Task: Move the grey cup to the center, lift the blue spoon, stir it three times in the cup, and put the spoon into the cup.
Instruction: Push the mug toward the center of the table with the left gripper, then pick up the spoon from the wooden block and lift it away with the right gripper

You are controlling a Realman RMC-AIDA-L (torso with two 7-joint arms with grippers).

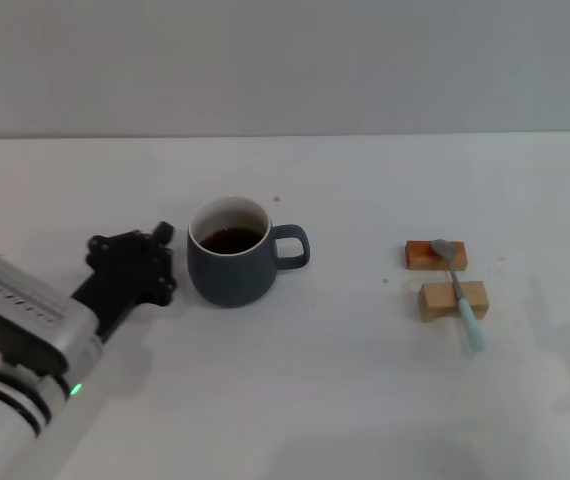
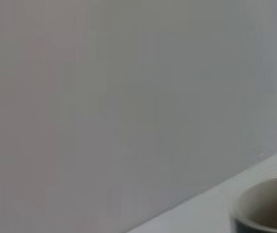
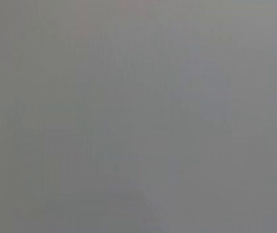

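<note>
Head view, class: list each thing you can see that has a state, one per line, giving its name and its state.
grey cup: upright on the table, dark liquid inside, handle toward the spoon side.
blue spoon: lying across two wooden blocks, bowl on the far block, not held.
left tool: beside the cup, holding nothing.
right tool: out of view.
</note>
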